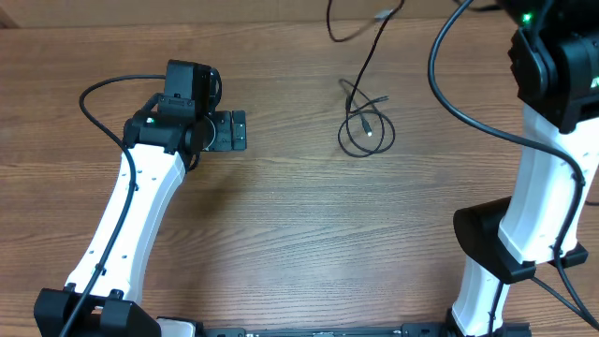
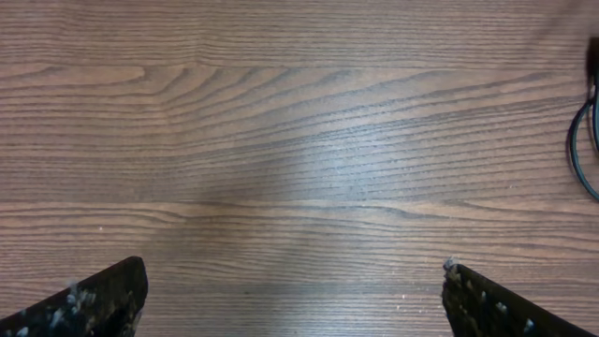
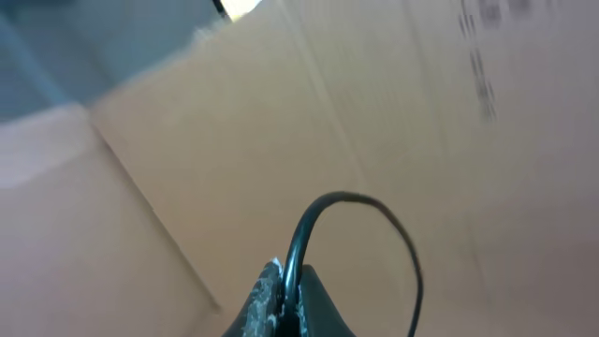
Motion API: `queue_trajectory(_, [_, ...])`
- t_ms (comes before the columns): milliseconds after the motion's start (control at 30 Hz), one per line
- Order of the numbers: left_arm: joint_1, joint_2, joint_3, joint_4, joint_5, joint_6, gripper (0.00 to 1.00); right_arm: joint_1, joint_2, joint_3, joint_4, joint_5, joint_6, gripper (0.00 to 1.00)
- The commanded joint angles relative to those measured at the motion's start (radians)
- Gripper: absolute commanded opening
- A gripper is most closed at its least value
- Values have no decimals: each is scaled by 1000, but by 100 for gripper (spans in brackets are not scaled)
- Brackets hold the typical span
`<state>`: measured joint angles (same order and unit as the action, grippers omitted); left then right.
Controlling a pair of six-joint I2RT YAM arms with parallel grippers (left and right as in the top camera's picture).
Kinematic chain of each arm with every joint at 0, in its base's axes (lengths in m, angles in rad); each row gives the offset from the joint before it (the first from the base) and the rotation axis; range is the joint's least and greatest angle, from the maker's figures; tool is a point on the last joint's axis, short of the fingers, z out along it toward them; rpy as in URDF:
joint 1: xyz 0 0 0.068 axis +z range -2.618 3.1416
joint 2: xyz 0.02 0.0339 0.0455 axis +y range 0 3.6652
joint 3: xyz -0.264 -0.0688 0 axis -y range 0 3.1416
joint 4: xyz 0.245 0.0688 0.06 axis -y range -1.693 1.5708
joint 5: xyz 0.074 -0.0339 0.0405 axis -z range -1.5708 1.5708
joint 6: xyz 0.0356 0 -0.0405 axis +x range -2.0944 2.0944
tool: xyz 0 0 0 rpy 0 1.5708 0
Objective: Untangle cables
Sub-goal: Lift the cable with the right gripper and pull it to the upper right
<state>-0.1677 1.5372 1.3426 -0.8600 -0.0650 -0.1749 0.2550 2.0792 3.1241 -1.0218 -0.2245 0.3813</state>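
Black cables (image 1: 367, 131) looped on the table (image 1: 281, 234), off to the right of wide-open, empty left fingers (image 1: 238, 131). Sat nearer that arm. Right fingers (image 3: 285, 300) pinched shut on one strand (image 3: 356, 198), held high.

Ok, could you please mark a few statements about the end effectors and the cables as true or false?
1. The right end effector is shut on a cable. True.
2. The left end effector is open. True.
3. The left end effector holds a cable. False: it is empty, over bare table.
4. The coil lies beneath the left end effector. False: it lies on the table off to that end effector's right, apart from it.
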Motion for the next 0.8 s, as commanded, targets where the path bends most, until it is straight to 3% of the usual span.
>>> queue_trajectory(0, [5,-13,8,4,-13,21,100,-2,-24,17,72,34,16,4])
queue_trajectory(267, [5,-13,8,4,-13,21,100,-2,-24,17,372,110,15,4])
queue_trajectory(433, [5,-13,8,4,-13,21,100,-2,-24,17,499,350,-48,4])
queue_trajectory(633, [5,-13,8,4,-13,21,100,-18,0,16,362,751,-423,4])
queue_trajectory(767, [5,-13,8,4,-13,21,100,-89,3,-67,161,973,-452,4])
